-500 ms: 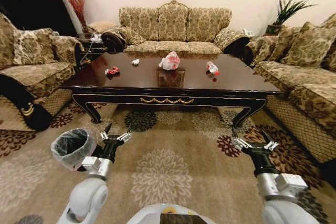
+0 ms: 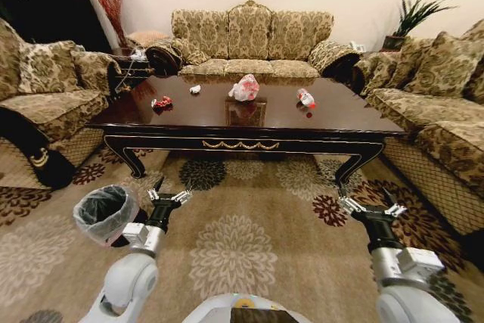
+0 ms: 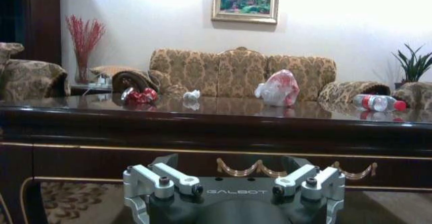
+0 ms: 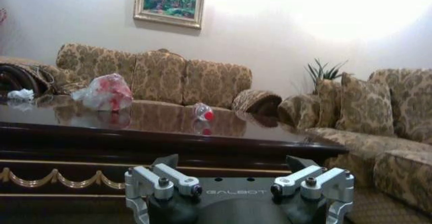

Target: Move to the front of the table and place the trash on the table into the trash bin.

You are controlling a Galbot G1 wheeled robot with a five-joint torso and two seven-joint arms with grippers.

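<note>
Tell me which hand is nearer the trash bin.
Left. The left hand hangs open just beside the trash bin on the carpet; the right hand, also open, is far across on the bin's opposite side.

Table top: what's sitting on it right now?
On the table: a red-and-black wrapper, a white paper ball, a pink-white bag bundle and a red-capped bottle. Nothing covers them.

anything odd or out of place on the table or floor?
Only the trash on the table: wrapper, paper ball, bag bundle, and a bottle lying on its side. No spill shows. The bin stands upright on the carpet by the left gripper.
</note>
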